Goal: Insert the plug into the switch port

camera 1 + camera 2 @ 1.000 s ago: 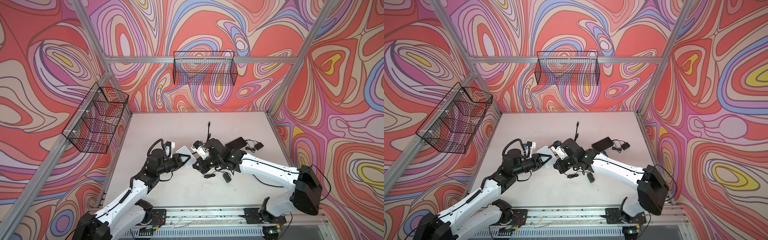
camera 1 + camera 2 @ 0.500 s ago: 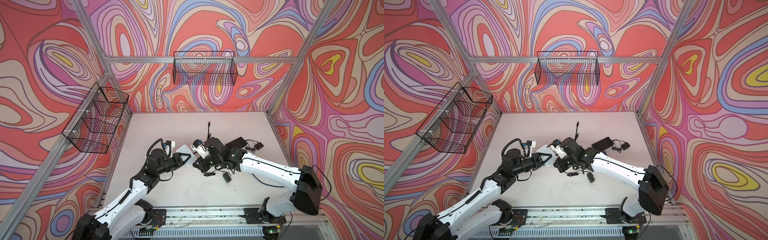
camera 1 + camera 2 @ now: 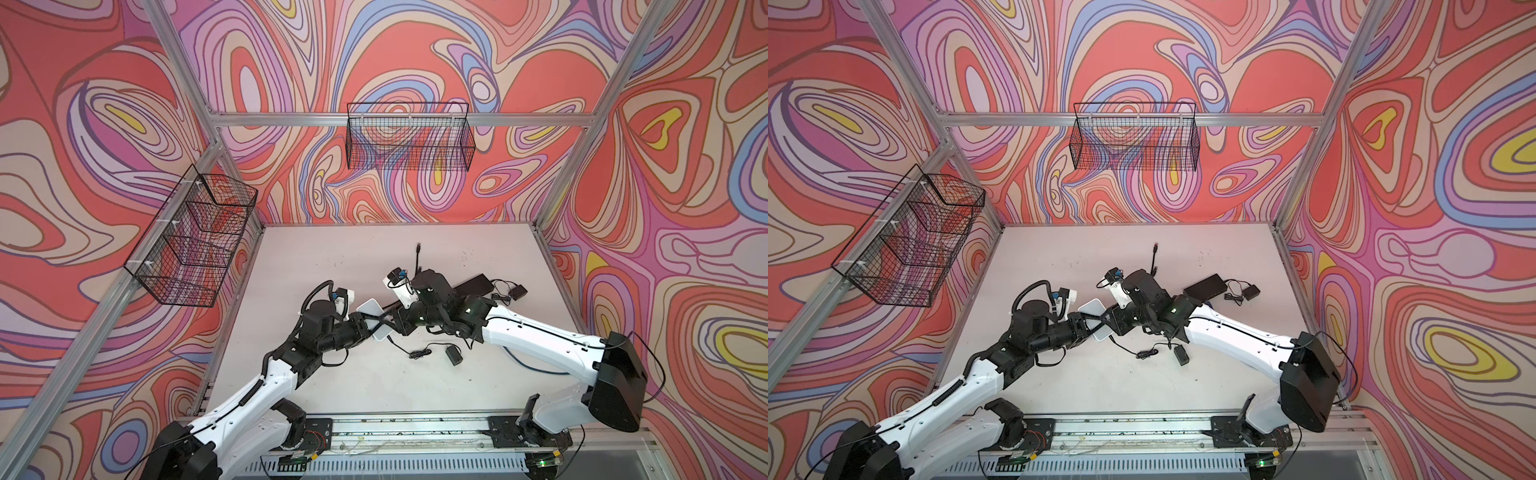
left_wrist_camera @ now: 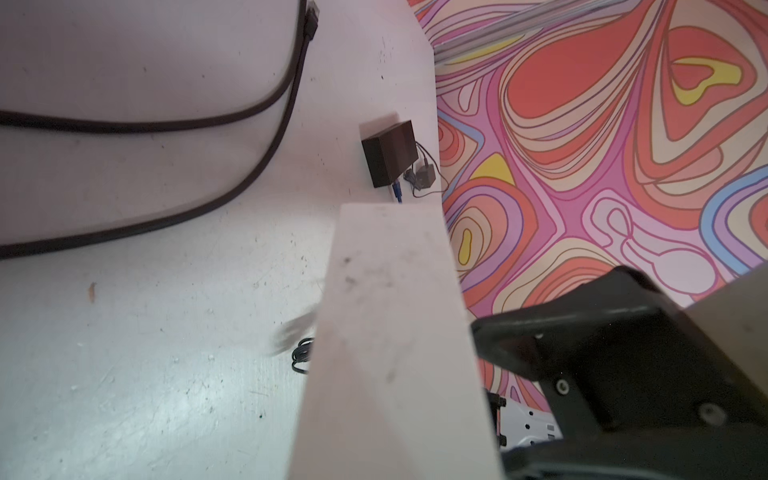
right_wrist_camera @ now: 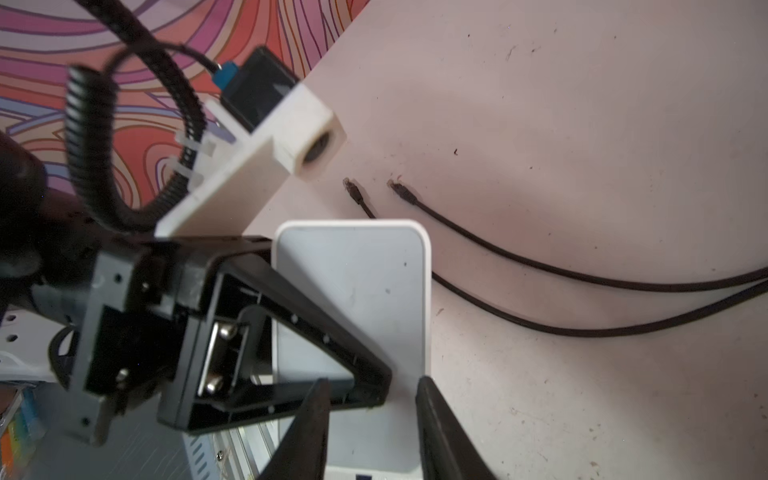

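Note:
My left gripper [image 3: 368, 322] is shut on the white switch [image 3: 376, 319], holding it in the air over the middle of the table; both top views show this. In the right wrist view the switch [image 5: 357, 291] shows its flat face, with a left finger [image 5: 316, 332] across it. My right gripper [image 5: 372, 380] stands open at the switch's near end, nothing between its fingers. A thin black lead [image 3: 401, 347] runs from under the switch to a small black adapter [image 3: 454, 356]. The plug and the port are hidden.
Two black network cables [image 5: 540, 291] lie on the table beyond the switch, their ends [image 5: 353, 189] free. A black box [image 3: 473, 286] with its adapter [image 3: 517, 292] sits at the back right. Wire baskets [image 3: 409, 141] hang on the walls.
The right gripper's jaws have parted; they were shut until half a second ago. It has risen a little; the left gripper and the switch have barely shifted.

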{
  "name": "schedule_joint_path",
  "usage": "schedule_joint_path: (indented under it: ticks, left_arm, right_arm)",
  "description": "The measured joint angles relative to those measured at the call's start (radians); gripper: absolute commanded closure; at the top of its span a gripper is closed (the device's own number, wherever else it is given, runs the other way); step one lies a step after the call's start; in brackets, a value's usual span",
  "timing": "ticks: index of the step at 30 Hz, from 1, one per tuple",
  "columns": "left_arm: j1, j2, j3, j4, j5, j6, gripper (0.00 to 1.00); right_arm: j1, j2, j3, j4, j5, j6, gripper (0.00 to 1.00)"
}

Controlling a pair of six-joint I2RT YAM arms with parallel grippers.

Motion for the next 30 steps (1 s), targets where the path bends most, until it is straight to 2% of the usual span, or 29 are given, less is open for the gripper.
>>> schedule_joint_path:
  ticks: [6,13,17,20,24,30]
  left_arm:
    - [0.0,0.0,-0.008,-0.032,-0.029,-0.008,0.87]
    - [0.0,-0.026,-0.148,0.003,-0.106,-0.08,0.87]
    - [-0.001,-0.072,-0.252,0.02,-0.182,-0.142,0.86]
    - [-0.006,-0.134,-0.31,0.019,-0.239,-0.183,0.82]
    - [-0.008,-0.21,-0.35,0.015,-0.295,-0.219,0.77]
    - [-0.008,-0.245,-0.379,0.011,-0.336,-0.244,0.77]
  right_arm:
    - [-0.002,-0.106,-0.137,0.038,0.047,0.027,0.5]
    - [-0.002,-0.169,-0.199,0.033,0.102,0.044,0.48]
    - [-0.002,-0.167,-0.226,0.031,0.121,0.059,0.47]
    - [-0.002,-0.155,-0.239,0.028,0.13,0.069,0.47]
    - [-0.002,-0.111,-0.239,0.027,0.14,0.08,0.47]
    - [-0.002,-0.017,-0.238,0.014,0.145,0.085,0.47]
